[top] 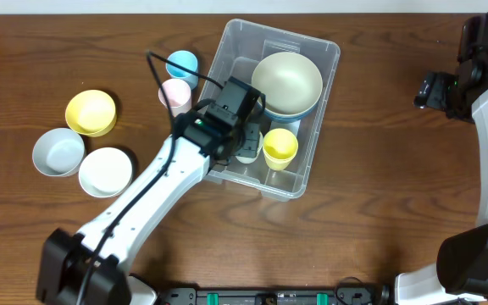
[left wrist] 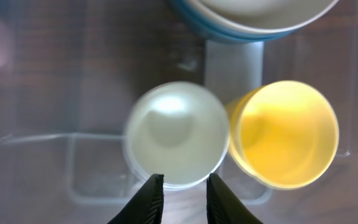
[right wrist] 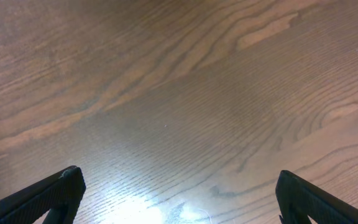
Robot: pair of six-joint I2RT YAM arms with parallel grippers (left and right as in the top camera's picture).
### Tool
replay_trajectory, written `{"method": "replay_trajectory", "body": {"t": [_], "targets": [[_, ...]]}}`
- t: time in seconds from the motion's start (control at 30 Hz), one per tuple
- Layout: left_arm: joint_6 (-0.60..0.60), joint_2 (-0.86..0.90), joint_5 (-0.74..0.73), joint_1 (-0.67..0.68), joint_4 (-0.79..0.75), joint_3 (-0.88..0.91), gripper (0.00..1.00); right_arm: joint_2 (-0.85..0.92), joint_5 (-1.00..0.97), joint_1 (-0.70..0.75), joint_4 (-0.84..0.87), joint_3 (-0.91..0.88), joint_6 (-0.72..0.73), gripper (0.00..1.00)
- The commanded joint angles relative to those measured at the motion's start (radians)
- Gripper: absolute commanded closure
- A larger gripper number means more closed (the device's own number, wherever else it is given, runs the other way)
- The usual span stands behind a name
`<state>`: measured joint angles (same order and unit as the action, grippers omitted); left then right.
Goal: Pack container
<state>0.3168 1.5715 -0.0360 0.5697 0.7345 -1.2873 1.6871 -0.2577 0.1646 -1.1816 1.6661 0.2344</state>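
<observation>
The container (top: 315, 127) sits in the middle of the table (top: 379, 237). A white cup (left wrist: 176, 134), a yellow cup (left wrist: 284, 134) and a big bowl (top: 286, 82) are inside it. Your left gripper (left wrist: 183, 186) hangs at the white cup's rim, nearly closed. I cannot tell if it holds the cup. Your right gripper (right wrist: 179, 177) is spread wide over the table.

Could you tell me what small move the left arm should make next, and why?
Probably open the left gripper a little and lift straight up: the pale cup already stands in the container beside the yellow cup, with the gripper's tips just at its rim.
</observation>
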Motion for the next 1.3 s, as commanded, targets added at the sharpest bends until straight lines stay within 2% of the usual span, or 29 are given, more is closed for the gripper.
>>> {"method": "replay_trajectory", "body": {"t": [0.0, 0.27, 0.5, 0.87, 1.13, 1.27], "targets": [[-0.006, -0.063, 0.082, -0.003, 0.047, -0.029, 0.75, -0.016, 0.0, 0.005, 0.0, 0.013, 0.016, 0.01], [-0.006, -0.071, 0.083, -0.003, 0.166, -0.026, 0.75, -0.016, 0.0, 0.005, 0.0, 0.013, 0.016, 0.01], [-0.006, -0.062, 0.141, -0.003, 0.167, -0.026, 0.75, -0.016, 0.0, 0.005, 0.0, 0.013, 0.016, 0.01], [-0.001, 0.008, 0.139, -0.001, 0.218, 0.007, 0.75, -0.016, 0.0, 0.005, 0.0, 0.013, 0.016, 0.01], [0.036, -0.004, 0.119, 0.01, 0.27, 0.007, 0.82, -0.016, 0.0, 0.005, 0.0, 0.013, 0.016, 0.01], [0.036, -0.004, 0.119, 0.047, 0.271, 0.007, 0.82, -0.016, 0.0, 0.005, 0.0, 0.013, 0.016, 0.01]]}}
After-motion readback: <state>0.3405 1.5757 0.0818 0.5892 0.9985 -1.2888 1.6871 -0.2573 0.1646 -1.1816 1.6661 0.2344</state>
